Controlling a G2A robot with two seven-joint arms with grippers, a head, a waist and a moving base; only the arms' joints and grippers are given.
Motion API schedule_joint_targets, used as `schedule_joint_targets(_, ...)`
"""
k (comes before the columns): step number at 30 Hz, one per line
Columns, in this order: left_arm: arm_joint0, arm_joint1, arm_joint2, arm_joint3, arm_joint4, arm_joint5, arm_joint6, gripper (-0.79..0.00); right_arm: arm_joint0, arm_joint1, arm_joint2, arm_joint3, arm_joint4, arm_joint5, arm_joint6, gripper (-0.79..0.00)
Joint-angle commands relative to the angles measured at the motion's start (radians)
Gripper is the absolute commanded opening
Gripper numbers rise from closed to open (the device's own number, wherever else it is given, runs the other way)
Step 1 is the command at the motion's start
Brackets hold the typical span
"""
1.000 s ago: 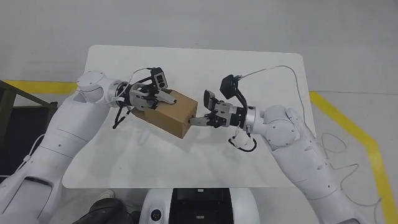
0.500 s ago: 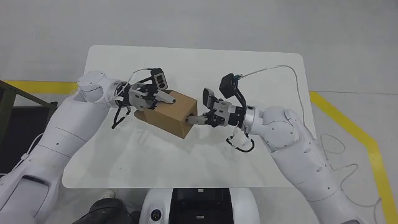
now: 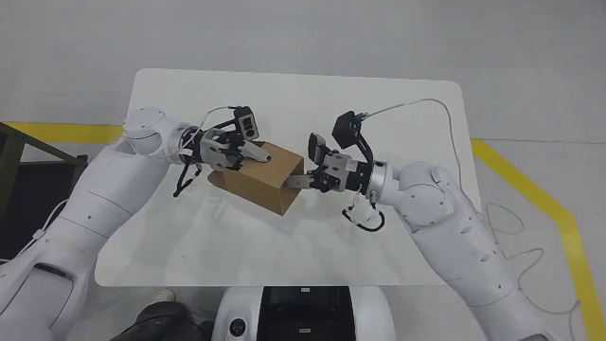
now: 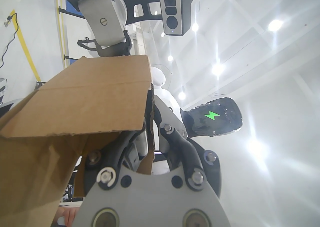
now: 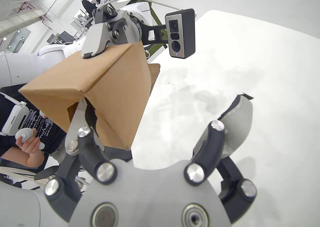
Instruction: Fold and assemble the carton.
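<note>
Top view has the carton (image 3: 258,176) just left of the frame's centre, a brown box lying at a slant over the white table (image 3: 407,114) between the two arms; its shadow on the tabletop suggests it is held clear of the surface, though that cannot be told for sure. At the carton's upper left end the left gripper (image 3: 248,154) is closed on it, one finger lying over the top panel and the other tucked behind the wall, with cardboard passing between them in the left wrist view. At the carton's lower right end the right gripper (image 3: 299,180) is spread wide, one finger poked into the open end and the other standing well off in free air, so it grips nothing. The box looks like plain corrugated board, light enough for one pinch to carry. Its panels should be stiff across their faces but hinge freely at the scored creases, and the loose flap (image 4: 82,110) with its ragged edge will likely swing or buckle if pushed off its fold line. The surface is matt and should not slip much, yet a hard squeeze on an unsupported wall could dent it. The safest holds are probably close to a corner or crease, where two walls brace each other, and any folding push should be spread along the flap near its hinge.
</note>
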Motion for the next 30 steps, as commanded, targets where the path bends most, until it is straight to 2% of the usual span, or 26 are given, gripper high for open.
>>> schedule_joint_targets(1, -0.005, 0.001, 0.000, 0.016, -0.006, -0.006, 0.000, -0.785, -0.005, 0.003, 0.011, -0.002, 0.006, -0.005, -0.003, 0.000)
schedule_joint_targets(10, -0.019, 0.008, -0.013, 0.086, 0.065, -0.049, 0.006, -0.785, -0.037, 0.019, 0.068, -0.023, 0.032, -0.015, -0.001, 0.000)
schedule_joint_targets(14, -0.024, 0.010, -0.020, 0.076, 0.181, -0.078, 0.108, -0.785, -0.043, 0.023, 0.079, -0.024, 0.047, -0.017, 0.002, 0.000)
schedule_joint_targets(22, -0.011, 0.028, -0.042, -0.058, 0.441, -0.032, 0.301, -0.785, -0.052, 0.031, 0.094, -0.015, 0.091, -0.032, 0.018, 0.000)
schedule_joint_targets(30, -0.012, 0.050, -0.009, -0.261, 0.805, 0.191, 0.409, -0.785, -0.072, 0.044, 0.141, -0.007, 0.161, -0.053, 0.033, 0.000)
